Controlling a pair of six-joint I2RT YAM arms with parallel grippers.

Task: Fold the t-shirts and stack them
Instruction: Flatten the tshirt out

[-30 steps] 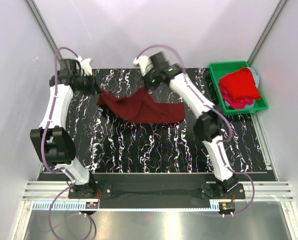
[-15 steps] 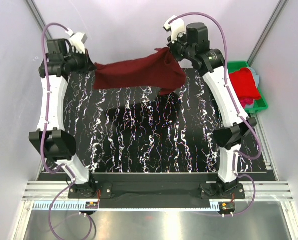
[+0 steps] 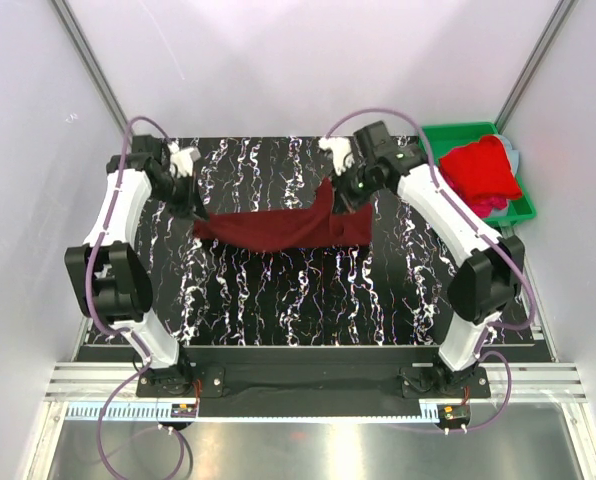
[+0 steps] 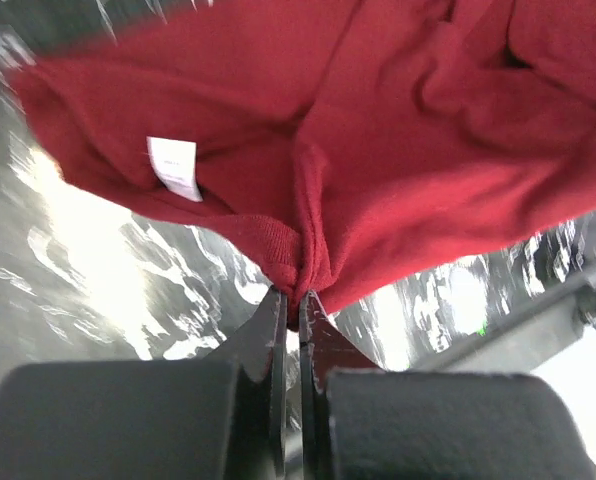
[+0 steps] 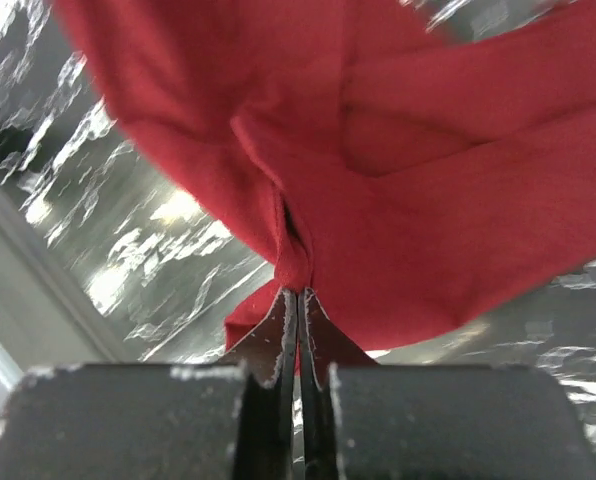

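Two corners of the maroon t-shirt (image 3: 283, 230) sit pinched in the left fingers (image 4: 274, 345) and right fingers (image 5: 276, 345). Aloft a moment ago, it still hangs stretched over the bench (image 3: 278, 310), not yet ready to fold.

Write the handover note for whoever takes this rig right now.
Left gripper: shut on the maroon shirt, at its left end.
Right gripper: shut on its right end.
Maroon shirt: stretched between the two over the far half of the table, bunched, not folded.
Red shirt lies on a pink shirt in the bin, far right.
Done: no fold and no stack to be seen.
Left: lay the maroon shirt flat, fold it, then fold and stack the others.
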